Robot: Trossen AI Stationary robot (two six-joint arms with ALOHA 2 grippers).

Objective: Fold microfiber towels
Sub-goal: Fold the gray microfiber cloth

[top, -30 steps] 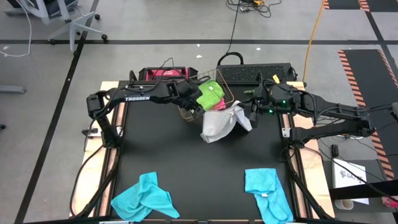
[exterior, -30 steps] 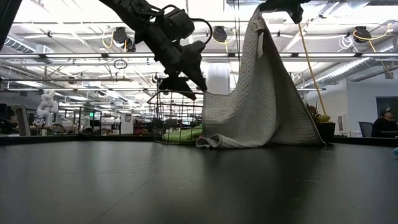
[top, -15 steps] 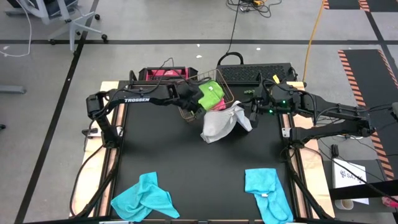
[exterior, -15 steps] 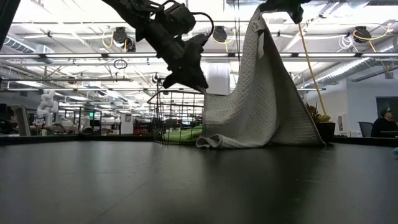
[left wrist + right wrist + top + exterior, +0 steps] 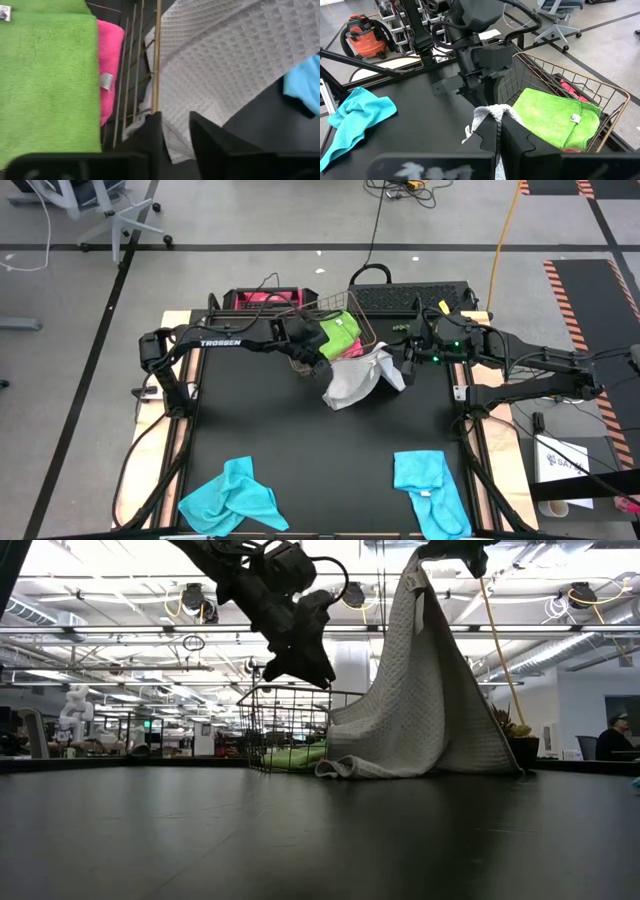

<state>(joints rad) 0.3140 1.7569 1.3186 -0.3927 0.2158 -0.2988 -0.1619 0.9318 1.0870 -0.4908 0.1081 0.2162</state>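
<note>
From above, the table (image 5: 300, 450) carries the copper wire basket (image 5: 362, 328) at its far edge, with the lime green towel (image 5: 338, 333) lying in it. The light grey towel (image 5: 352, 380) hangs from the right pincer onto the table beside the basket. The left pincer (image 5: 312, 356) sits at the basket's near corner, by the grey cloth's edge. The right pincer (image 5: 406, 365) is beside the grey towel's other end. Two turquoise towels lie crumpled near the front edge, well apart: one on the left (image 5: 232, 496), one on the right (image 5: 428, 483).

The low view adds height: the light grey towel (image 5: 420, 690) hangs like a tent from the right pincer (image 5: 447, 548), shut tight on its top corner, while its lower folds rest on the table. The left pincer (image 5: 300, 665) hovers just above the basket (image 5: 285, 730).

The left wrist view shows the pink towel (image 5: 110, 65) tucked under the lime green towel (image 5: 47, 80) inside the basket, and the left pincer's fingers (image 5: 150, 135) narrowly parted at the grey towel's (image 5: 220, 65) edge beside the basket wire; whether they pinch the cloth I cannot tell.

The right wrist view shows the right pincer's fingers (image 5: 487, 137) pressed together on a bunched grey corner (image 5: 490, 112), with the left turquoise towel (image 5: 355, 120) beyond.
</note>
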